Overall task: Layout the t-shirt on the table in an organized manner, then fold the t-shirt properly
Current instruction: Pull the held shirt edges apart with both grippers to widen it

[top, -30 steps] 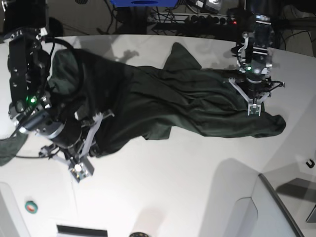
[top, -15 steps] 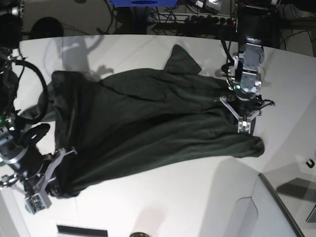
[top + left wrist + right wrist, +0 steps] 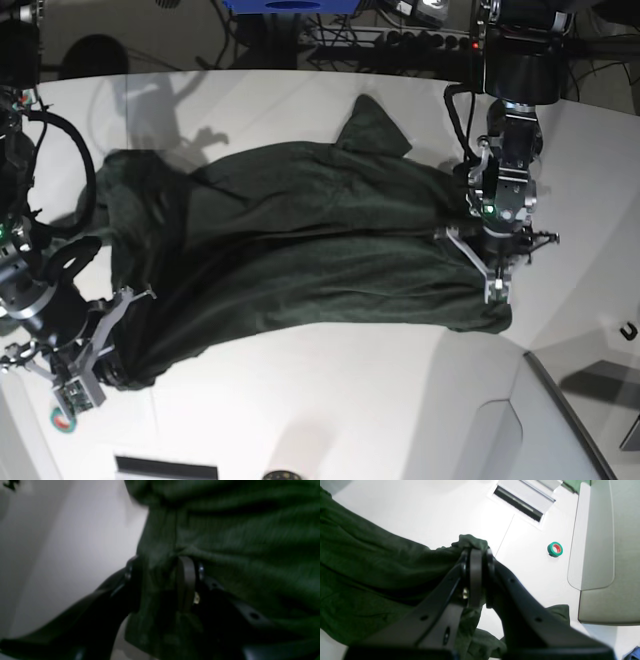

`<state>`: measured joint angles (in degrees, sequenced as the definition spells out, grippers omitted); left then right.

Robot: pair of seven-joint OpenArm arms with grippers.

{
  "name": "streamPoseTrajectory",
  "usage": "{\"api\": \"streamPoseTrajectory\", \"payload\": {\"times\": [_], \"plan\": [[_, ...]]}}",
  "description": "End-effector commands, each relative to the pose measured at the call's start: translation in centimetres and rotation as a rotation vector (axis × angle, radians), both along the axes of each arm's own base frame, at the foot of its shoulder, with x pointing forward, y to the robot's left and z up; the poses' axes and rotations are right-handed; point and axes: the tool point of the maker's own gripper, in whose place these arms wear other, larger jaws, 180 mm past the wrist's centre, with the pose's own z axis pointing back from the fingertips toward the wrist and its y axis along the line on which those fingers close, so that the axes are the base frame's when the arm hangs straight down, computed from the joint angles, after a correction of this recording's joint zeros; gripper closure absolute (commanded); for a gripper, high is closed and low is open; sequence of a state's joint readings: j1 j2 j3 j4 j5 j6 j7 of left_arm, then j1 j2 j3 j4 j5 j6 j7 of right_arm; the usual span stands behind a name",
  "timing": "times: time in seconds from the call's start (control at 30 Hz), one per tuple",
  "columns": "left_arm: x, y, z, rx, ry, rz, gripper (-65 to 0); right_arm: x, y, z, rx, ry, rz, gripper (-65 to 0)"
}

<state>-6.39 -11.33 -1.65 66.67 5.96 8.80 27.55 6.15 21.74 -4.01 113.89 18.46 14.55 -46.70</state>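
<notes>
Base view: a dark green short-sleeved cotton t-shirt (image 3: pixel 300 250) lies spread between two grippers across the smooth white table (image 3: pixel 350 400).
Right gripper (image 3: pixel 476 552) has its jaws pressed together on a bunched corner of cloth; left gripper (image 3: pixel 162 565) is part open over the cloth. A green tape roll (image 3: pixel 555 549) sits nearby.

From my left wrist feed, everything is smeared: the t-shirt (image 3: pixel 225 530) fills much of the blurred frame, behind the left pincer's parted fingertips. On the right wrist feed, cloth bunches over the right pincer (image 3: pixel 476 555) tips. In the base view, the roll of tape (image 3: pixel 63 419) sits half-hidden behind that pincer.
</notes>
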Motion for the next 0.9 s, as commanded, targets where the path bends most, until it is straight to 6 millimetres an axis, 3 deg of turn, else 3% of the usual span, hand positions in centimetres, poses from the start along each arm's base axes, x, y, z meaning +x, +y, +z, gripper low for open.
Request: {"api": "streamPoseTrajectory", "payload": {"times": [0.0, 0.2, 0.3, 0.6, 0.87], "plan": [[2.2, 1.9, 3.0, 0.042, -0.086, 0.022, -22.7, 0.4, -0.1, 1.6, 0.003, -0.056, 0.003, -0.2], [5.1, 5.1, 5.7, 0.041, -0.139, 0.110, -22.9, -0.1, -0.2, 0.7, 0.003, -0.030, 0.001, -0.2], [6.0, 6.3, 5.6, 0.045, -0.121, 0.131, -23.0, -0.2, -0.2, 0.4, 0.003, -0.024, 0.001, -0.2], [8.4, 7.3, 2.7, 0.022, -0.103, 0.142, -23.0, -0.6, -0.2, -0.2, 0.003, -0.006, 0.001, -0.2], [8.6, 5.5, -0.9, 0.061, -0.039, 0.020, -23.0, -0.7, 0.6, -0.4, 0.030, -0.001, 0.005, -0.2]]}}
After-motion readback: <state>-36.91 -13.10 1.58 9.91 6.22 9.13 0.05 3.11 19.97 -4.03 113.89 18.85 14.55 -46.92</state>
